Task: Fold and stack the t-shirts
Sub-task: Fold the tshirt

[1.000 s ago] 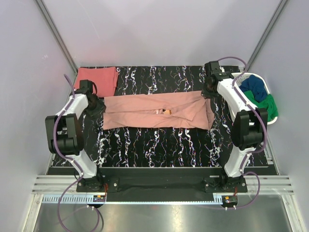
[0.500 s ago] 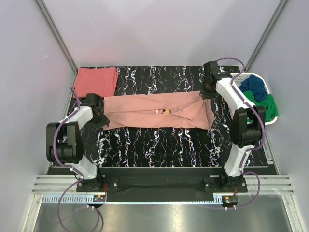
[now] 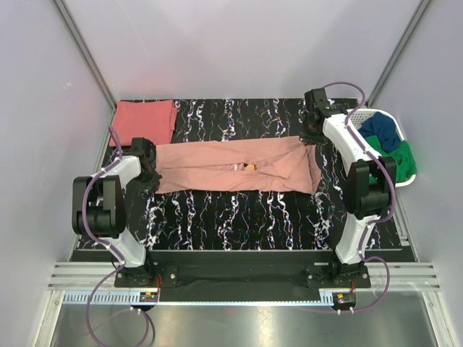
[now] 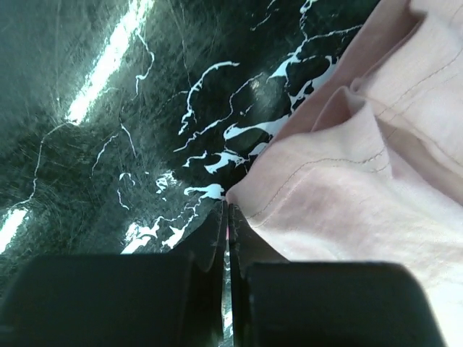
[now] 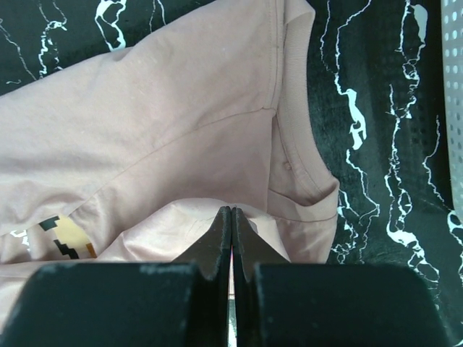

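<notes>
A pale salmon-pink t-shirt (image 3: 239, 166) lies spread in a long band across the black marbled table (image 3: 239, 213), its small orange tag (image 3: 249, 168) near the middle. My left gripper (image 3: 152, 177) is at the shirt's near-left corner. In the left wrist view it (image 4: 226, 210) is shut, with a sliver of pink cloth (image 4: 347, 188) between the jaws. My right gripper (image 3: 309, 137) sits at the shirt's far-right corner. In the right wrist view it (image 5: 231, 211) is shut on a raised pinch of the shirt (image 5: 181, 108). A folded coral-red t-shirt (image 3: 145, 121) rests at the far left.
A white basket (image 3: 362, 113) stands at the right edge of the table and holds blue cloth (image 3: 382, 131) and green cloth (image 3: 401, 159). Its perforated wall (image 5: 456, 108) shows at the right of the right wrist view. White walls enclose the table.
My left gripper moved toward me along the shirt's left edge to its near-left corner and shut there. The right gripper stayed shut and barely shifted.
</notes>
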`<state>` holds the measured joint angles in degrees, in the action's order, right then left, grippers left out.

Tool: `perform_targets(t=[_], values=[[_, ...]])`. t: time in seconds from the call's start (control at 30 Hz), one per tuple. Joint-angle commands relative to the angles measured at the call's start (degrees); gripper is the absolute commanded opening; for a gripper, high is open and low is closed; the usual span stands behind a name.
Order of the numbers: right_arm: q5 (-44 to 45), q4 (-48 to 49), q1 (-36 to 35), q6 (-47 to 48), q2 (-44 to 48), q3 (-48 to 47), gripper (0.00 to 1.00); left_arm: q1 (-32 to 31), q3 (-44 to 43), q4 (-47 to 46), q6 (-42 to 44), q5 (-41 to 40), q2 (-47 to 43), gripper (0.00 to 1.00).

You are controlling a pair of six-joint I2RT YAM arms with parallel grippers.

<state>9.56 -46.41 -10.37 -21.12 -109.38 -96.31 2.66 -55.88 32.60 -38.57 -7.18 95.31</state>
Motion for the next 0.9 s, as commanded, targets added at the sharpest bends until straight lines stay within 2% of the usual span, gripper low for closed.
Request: perform_targets(t=[0.0,0.33,0.57,0.6,0.63,0.67,0.7,0.8,0.83,0.87], values=[[2.82,-0.26,0.44,2.75,-0.04,-2.39,0.00,-0.28,-1.78,1.32,1.30,-5.20,-0.47,0.00],[2.56,-0.78,0.44,4.25,-1.71,-4.85,0.00,-0.28,-4.33,4.93,2.53,-10.92,-0.56,0.00],[-1.73,-1.13,0.35,5.39,-4.69,-7.39,0.00,-1.07,-5.64,5.45,3.15,-8.38,0.32,0.00],[-2.78,-1.31,0.44,4.87,-5.22,-7.75,0.00,-1.16,-6.34,5.89,2.97,-7.68,0.58,0.03],[-3.23,-1.49,0.44,4.60,-6.10,-8.27,0.00,-1.07,-6.87,6.59,2.62,-7.85,1.10,0.11],[-3.76,-1.57,0.44,4.34,-6.45,-8.45,0.00,-1.07,-7.31,7.73,2.18,-8.02,1.11,0.22],[-5.24,-1.58,0.44,3.73,-6.72,-8.45,0.00,-1.16,-7.58,8.18,1.92,-8.11,1.02,0.38],[-6.04,-0.44,0.61,2.58,-7.95,-8.45,0.07,-0.99,-9.24,9.50,1.39,-9.08,-0.64,0.51],[-6.22,-0.35,0.79,2.41,-9.08,-9.24,0.08,-1.07,-10.38,9.94,1.21,-9.51,-1.17,0.52],[-6.31,-0.69,0.97,2.14,-9.96,-10.03,0.14,-1.07,-11.09,10.55,1.30,-9.69,-1.87,0.54]])
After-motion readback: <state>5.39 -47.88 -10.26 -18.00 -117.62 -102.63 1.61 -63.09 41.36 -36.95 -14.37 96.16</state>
